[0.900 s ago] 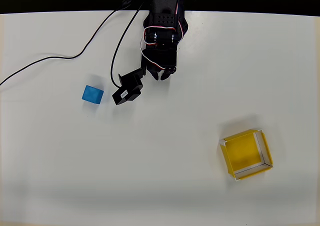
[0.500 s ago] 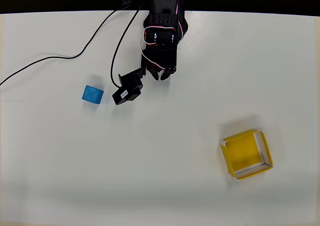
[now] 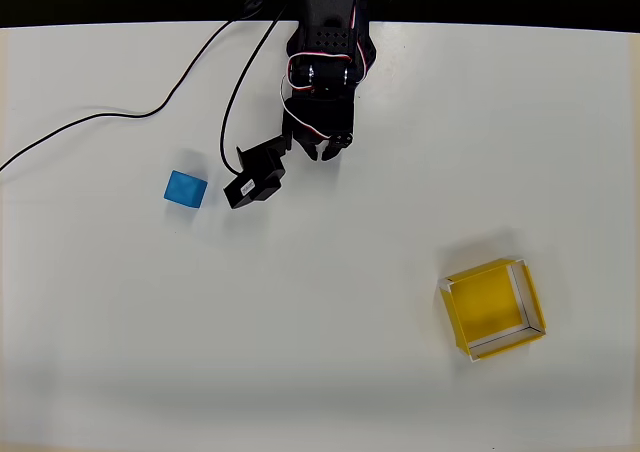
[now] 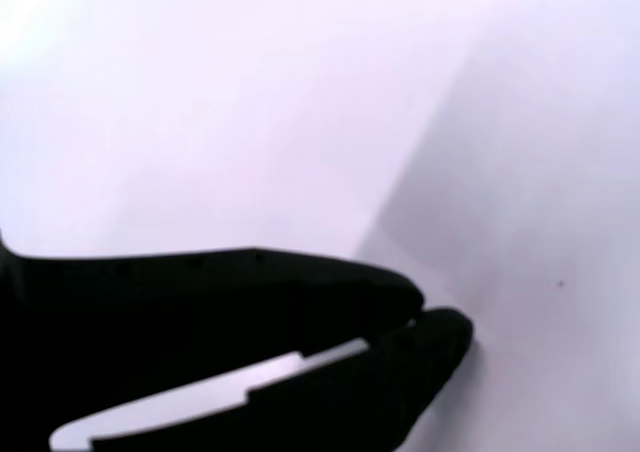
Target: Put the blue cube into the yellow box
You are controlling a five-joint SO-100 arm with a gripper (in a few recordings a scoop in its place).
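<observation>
In the overhead view the blue cube (image 3: 186, 188) rests on the white table at the left. Far from it, at the lower right, the yellow box (image 3: 493, 308) lies with nothing inside. My black gripper (image 3: 323, 152) hangs near the table's far edge, to the right of the cube and well apart from it. In the wrist view the gripper (image 4: 418, 317) has its two dark fingers pressed together at the tips over bare white table, holding nothing.
A black cable (image 3: 100, 120) snakes across the far left of the table toward the arm's base. The black wrist camera block (image 3: 255, 178) juts out between the gripper and the cube. Dark floor borders the table's far edge.
</observation>
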